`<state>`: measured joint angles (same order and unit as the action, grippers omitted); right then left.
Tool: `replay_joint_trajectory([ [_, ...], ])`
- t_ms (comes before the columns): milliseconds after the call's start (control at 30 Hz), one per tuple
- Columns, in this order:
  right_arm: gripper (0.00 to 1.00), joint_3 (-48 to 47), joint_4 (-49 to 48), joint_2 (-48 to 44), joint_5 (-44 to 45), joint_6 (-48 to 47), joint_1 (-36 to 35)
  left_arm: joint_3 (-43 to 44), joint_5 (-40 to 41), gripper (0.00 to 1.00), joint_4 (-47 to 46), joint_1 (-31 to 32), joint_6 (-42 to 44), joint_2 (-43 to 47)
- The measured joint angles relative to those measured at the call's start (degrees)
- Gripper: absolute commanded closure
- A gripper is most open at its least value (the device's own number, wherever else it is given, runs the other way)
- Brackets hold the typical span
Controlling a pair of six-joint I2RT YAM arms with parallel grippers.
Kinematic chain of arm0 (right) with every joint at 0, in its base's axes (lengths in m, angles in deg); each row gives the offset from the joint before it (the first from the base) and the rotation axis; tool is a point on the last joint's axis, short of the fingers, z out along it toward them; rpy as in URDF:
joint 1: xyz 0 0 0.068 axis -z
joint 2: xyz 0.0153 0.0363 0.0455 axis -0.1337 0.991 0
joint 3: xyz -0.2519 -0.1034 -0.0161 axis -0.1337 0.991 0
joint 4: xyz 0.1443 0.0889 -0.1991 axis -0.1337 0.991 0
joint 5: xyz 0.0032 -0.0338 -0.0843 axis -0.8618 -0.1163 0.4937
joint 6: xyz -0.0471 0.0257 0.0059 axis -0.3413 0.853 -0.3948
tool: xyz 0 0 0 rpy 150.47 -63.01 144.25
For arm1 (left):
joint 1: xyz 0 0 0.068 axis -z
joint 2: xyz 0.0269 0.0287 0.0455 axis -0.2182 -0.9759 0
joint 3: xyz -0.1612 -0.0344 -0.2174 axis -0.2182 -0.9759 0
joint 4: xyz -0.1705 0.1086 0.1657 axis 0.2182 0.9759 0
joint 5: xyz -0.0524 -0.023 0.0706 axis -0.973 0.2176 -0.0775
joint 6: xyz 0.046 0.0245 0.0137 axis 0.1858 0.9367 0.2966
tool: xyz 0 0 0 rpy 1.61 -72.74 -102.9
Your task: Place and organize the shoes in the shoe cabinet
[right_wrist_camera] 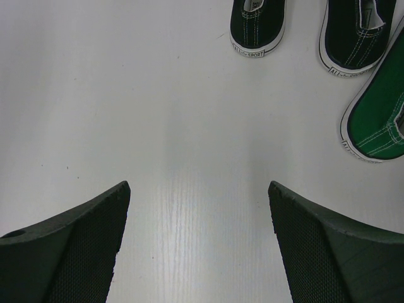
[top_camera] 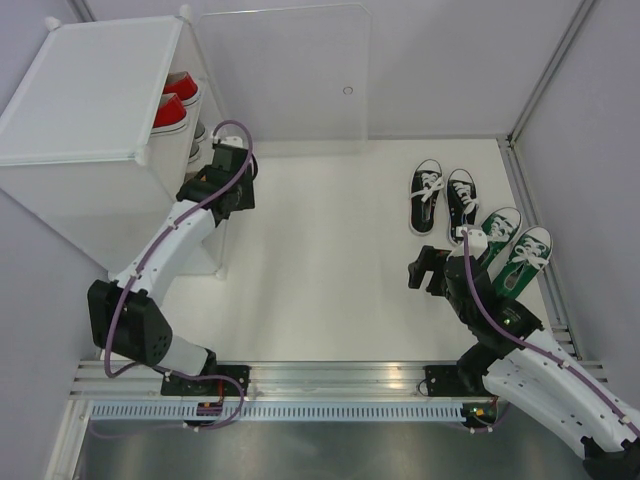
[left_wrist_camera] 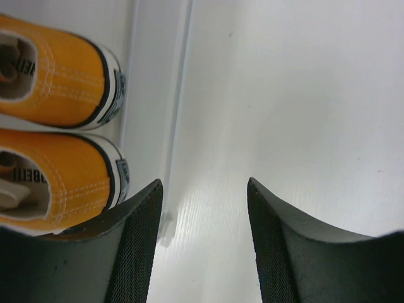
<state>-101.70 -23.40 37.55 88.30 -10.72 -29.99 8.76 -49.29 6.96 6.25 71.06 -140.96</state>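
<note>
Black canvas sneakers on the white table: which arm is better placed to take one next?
Likely the right arm. The right gripper, open and empty, is near the black canvas sneakers, while the left gripper is at the translucent white shoe cabinet.

We find the shoe cabinet at the far left of the worktop, with its door panel standing to its right along the back. An upper pair sits on a shelf inside. A lower pair lies inside too, just left of the left claw, heels toward the opening. On the right, the farther pair lies behind and left of the nearer pair, which is near the right claw.
</note>
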Motion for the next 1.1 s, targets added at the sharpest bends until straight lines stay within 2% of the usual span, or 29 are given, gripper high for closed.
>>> replay_joint_trajectory([
  [200, 0.07, 0.04, -0.04, -0.02, -0.07, -0.04, 0.0, -5.16, 2.34, 0.41, 2.23, -0.74, -0.59, 1.57],
  [467, 0.07, 0.04, -0.13, -0.68, -0.09, -0.11, 0.0, -4.98, 7.52, 0.42, 2.75, -1.6, -0.59, -0.81],
  [733, 0.07, 0.04, -0.22, -0.68, -0.09, -0.11, 0.0, -3.54, 9.4, 0.42, 3.69, -2.82, -0.57, -1.44],
  [933, 0.07, 0.04, -0.33, -0.66, -0.09, -0.13, 0.0, -3.43, 7.93, 0.39, 4.09, -3.82, -0.57, -2.78],
  [1100, 0.07, 0.04, -0.33, -0.07, -0.07, -0.13, 0.0, -3.43, 4.57, 0.37, 4.24, -2.32, -0.63, -2.49],
])
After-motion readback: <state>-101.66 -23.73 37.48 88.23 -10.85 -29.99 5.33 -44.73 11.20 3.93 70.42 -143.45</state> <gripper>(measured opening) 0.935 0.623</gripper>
